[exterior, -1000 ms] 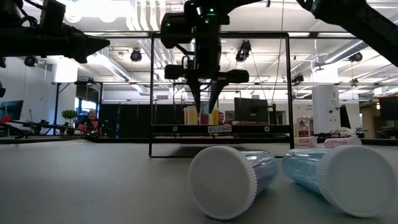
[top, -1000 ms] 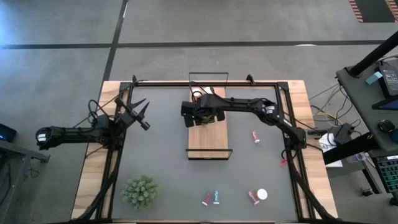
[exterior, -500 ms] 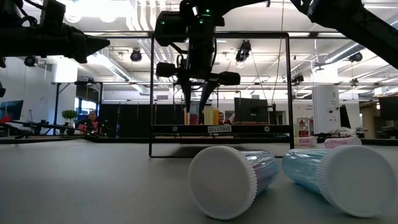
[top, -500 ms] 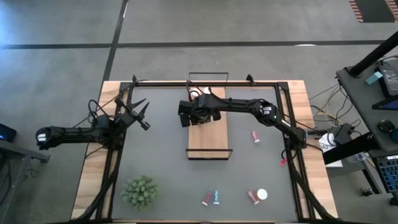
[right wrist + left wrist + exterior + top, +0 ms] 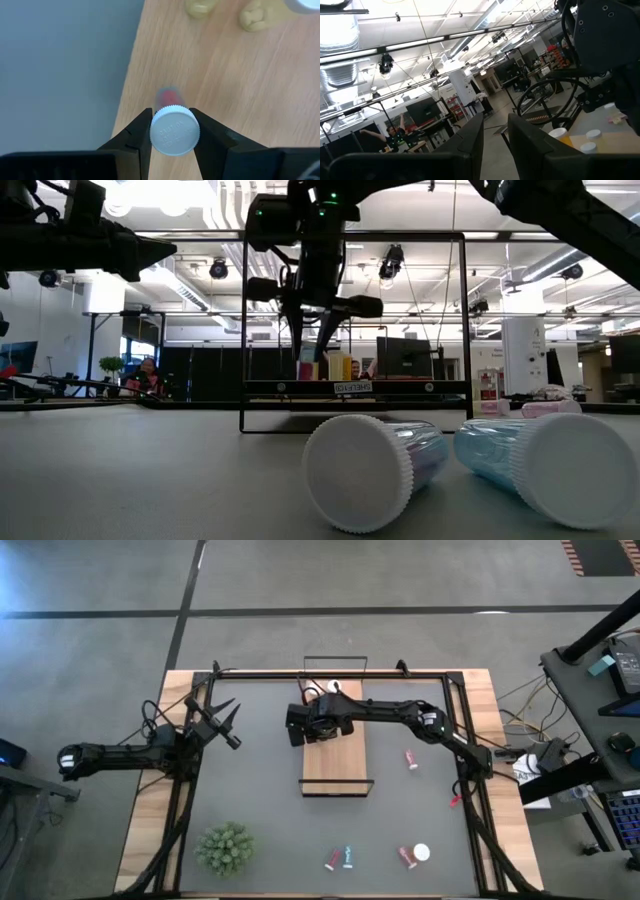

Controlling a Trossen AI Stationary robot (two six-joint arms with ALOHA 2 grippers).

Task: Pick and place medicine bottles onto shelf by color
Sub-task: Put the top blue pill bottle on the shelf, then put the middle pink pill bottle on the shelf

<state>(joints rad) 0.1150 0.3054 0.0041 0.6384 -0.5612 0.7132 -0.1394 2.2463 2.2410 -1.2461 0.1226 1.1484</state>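
Observation:
My right gripper (image 5: 174,131) is over the light-wood shelf (image 5: 335,765), near the shelf's left long edge, and is shut on a pink-red medicine bottle (image 5: 308,368) with a white cap. Orange bottles (image 5: 340,367) stand on the shelf's far end. More bottles lie on the grey table: a pink one (image 5: 412,759) to the right of the shelf, and pink, teal and white ones (image 5: 348,857) near the front edge. My left gripper (image 5: 230,726) waits open above the table's left side, touching nothing. My right gripper pinches the bottle's white cap (image 5: 175,131) between its two fingers, one on each side of the cap. The fingers come from above, pointing steeply down. The bottle hangs upright below them; whether its bottom rests on the shelf board I cannot tell.
A green spiky plant (image 5: 225,847) stands at the near left. A pink and a teal bottle (image 5: 375,470) lie on their sides close to the low camera. The shelf's black wire frames (image 5: 336,783) rise at its short ends. Bare board lies on the shelf's near half.
My right gripper has shifted a little toward the table's left edge, carrying the pink-red bottle across the shelf's far part toward its left long edge. It has stayed shut on the cap.

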